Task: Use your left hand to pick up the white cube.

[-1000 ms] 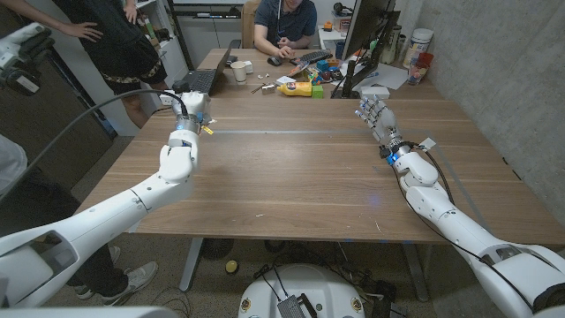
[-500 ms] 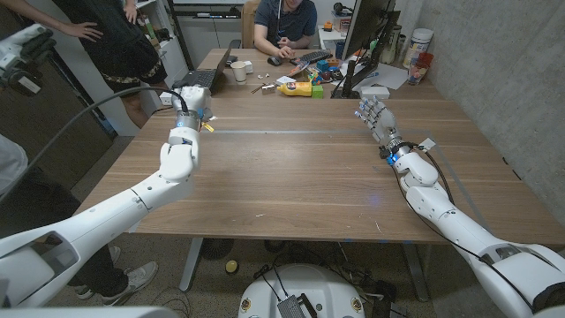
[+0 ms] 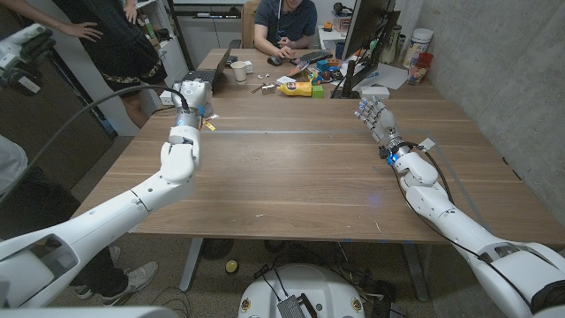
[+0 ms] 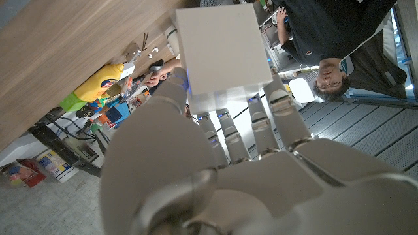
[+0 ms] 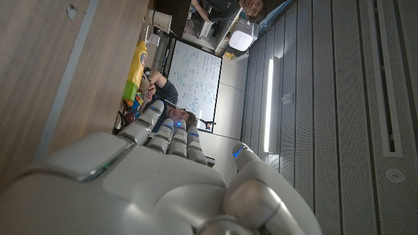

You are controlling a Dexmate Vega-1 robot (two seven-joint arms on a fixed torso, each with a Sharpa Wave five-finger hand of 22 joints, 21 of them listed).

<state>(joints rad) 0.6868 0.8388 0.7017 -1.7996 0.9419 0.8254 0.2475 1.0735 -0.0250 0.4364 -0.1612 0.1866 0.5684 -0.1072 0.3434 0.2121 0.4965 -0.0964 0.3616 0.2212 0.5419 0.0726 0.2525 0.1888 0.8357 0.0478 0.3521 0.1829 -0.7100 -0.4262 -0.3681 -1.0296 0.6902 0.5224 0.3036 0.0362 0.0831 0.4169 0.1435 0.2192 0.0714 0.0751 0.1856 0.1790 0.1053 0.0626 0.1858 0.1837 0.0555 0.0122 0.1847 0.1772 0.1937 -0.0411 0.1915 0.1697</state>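
Presently: white cube (image 4: pixel 222 49), held in the left robot hand (image 4: pixel 215 163), fingers on its lower faces, thumb alongside; seemingly lifted off the desk (image 3: pixel 291 177), though the head view is small. Judged light, rigid, smooth-sided and apt to slip; best gripped on opposite flat faces. Right robot hand (image 3: pixel 375 115): holding nothing, fingers extended, well apart from the cube.

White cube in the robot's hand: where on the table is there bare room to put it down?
The wide wooden table is bare between the left hand, which holds the white cube, and the right hand, and on toward the near edge. The far end is crowded: a yellow bottle, a white cup and a black laptop.
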